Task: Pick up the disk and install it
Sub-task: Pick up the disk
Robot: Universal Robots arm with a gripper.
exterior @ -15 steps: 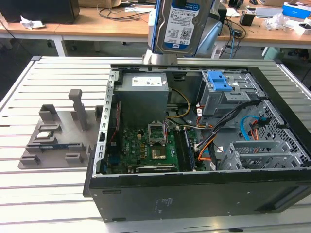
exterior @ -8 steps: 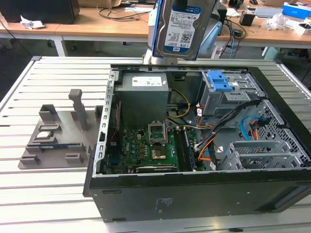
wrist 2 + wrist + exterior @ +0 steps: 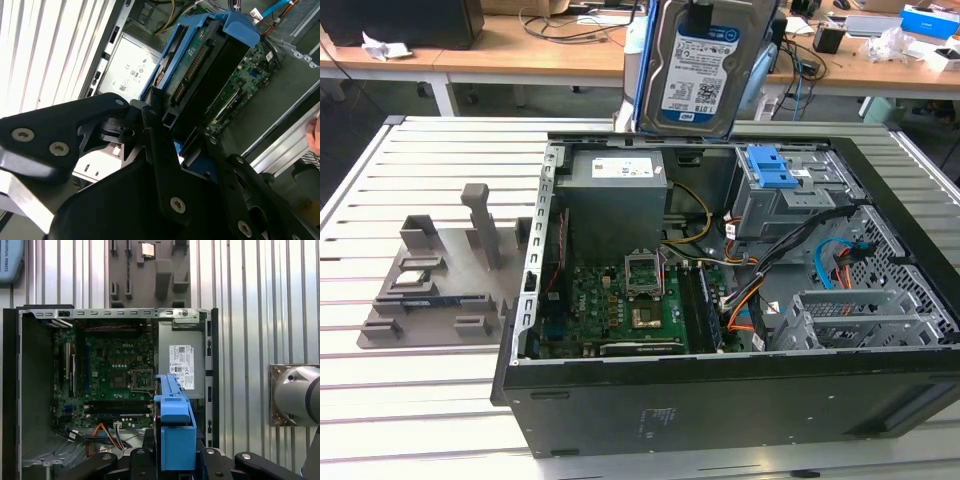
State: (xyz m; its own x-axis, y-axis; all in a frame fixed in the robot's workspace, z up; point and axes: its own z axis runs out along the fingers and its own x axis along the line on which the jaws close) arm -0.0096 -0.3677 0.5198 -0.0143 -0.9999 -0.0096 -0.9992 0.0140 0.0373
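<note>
Currently the gripper is clamping the disk by its flat faces, hanging it upright, long axis vertical, above the open computer case near the power supply.

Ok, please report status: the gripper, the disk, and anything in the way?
Gripper shut on the disk. Disk upright in the air above the open computer case, not installed. Black cables run beside the drive bay.

Top pt of disk cut off, exterior view.
</note>
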